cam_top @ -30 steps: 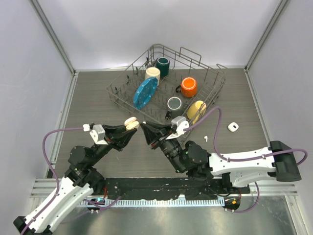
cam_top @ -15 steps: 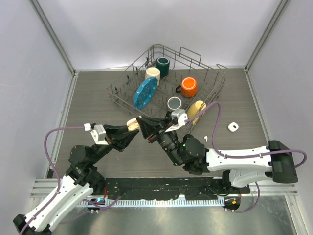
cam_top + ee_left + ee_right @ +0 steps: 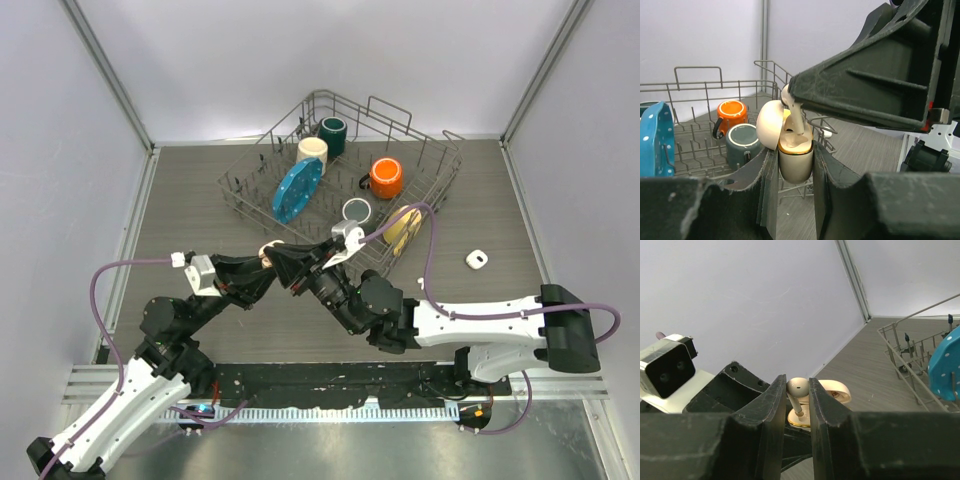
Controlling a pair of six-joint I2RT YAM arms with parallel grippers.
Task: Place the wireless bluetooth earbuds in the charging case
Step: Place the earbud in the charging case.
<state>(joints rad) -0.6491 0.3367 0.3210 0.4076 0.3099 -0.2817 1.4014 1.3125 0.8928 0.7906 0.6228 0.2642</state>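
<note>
1. The left gripper [image 3: 795, 161] is clamped on the lower body of the charging case [image 3: 796, 165] and holds it upright in the air, above the table [image 3: 200, 200] and just in front of the dish rack [image 3: 440, 190].
2. The charging case is a small, glossy, cream-beige pod with rounded sides. A thin gold rim runs around its opening, and its domed lid [image 3: 769, 122] is hinged back to one side.
3. The right gripper [image 3: 797, 386] pinches one earbud [image 3: 799, 388] between its two dark fingers, right over the open case.
4. The earbud is cream-beige like the case. It has a smooth bulb head with a tiny dark spot and a slim stem pointing straight down.
5. In the left wrist view the lower end of the stem sits at the mouth of the case, over the pale inner insert. I cannot tell whether it is seated.
6. In the top view the two grippers meet tip to tip near the front of the rack.
7. A small white object [image 3: 477, 259] lies on the table well off to the right.
</note>
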